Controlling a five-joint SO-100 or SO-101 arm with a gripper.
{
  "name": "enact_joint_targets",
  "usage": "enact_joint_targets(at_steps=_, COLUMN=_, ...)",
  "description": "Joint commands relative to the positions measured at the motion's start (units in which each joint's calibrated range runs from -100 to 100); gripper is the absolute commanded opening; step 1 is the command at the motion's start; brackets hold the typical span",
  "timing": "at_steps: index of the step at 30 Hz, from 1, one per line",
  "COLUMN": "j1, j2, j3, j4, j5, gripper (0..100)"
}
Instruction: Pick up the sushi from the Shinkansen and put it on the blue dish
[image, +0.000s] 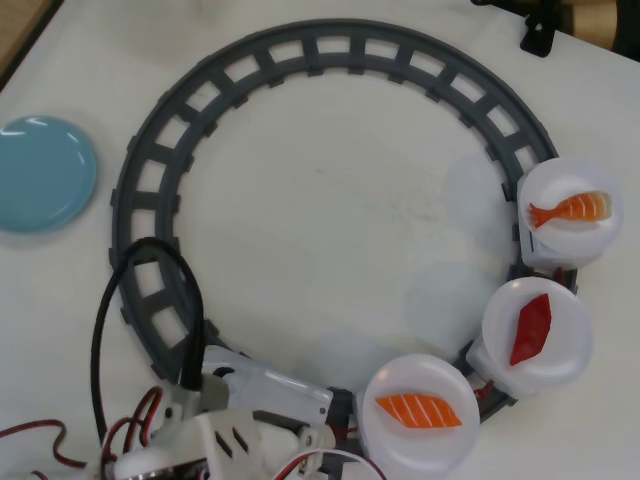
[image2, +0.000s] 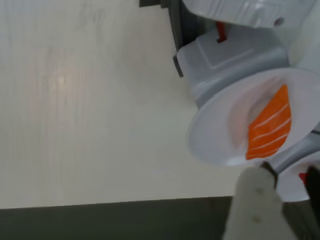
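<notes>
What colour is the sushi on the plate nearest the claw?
Orange with thin white stripes, clearest in the overhead view.

Three white plates (image: 417, 412), three toy sushi (image: 418, 410), one blue dish (image: 42, 173).

Hobby tabletop, white table (image: 330, 230), toy track (image: 150, 200)

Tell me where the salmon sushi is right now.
In the overhead view the sushi lies on a white plate at bottom centre-right, just right of the Shinkansen.
</notes>
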Motion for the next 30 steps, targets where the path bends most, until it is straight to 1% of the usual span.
enact_joint_targets(at_steps=1, j1=0.5, j2=-0.8, j3=-0.5, j4=0.0, j5=-2.0, gripper=9)
enact_joint_targets(at_steps=3, j1=0.4, j2=-0.3, j3=-0.2, j4=0.2, j5=-2.2, gripper=13)
enact_joint_targets(at_steps=5, j1=0.2, j2=-0.3, j3=2.1, j4=-0.2, j5=-1.7, gripper=20)
enact_joint_targets(at_steps=7, j1=-0.1, j2=-0.3, j3=4.6, j4=-0.2, j5=0.6, gripper=26)
enact_joint_targets(at_steps=9, j1=-0.1, j2=-0.4, j3=7.7, j4=-0.5, j5=2.4, gripper=29)
enact_joint_targets(at_steps=13, j1=0.3, j2=-0.2, j3=11.2, j4=-1.7, j5=2.5, gripper=29)
enact_joint_targets(at_steps=21, j1=2.4, j2=-0.1, j3=12.1, j4=-9.6, j5=2.4, gripper=29)
enact_joint_targets(at_steps=26, j1=2.0, j2=0.8, j3=13.6, j4=-12.5, j5=-0.2, gripper=29)
enact_joint_targets(at_steps=30, j1=1.4, j2=3.6, j3=14.2, j4=-12.4, j5=-0.4, gripper=29)
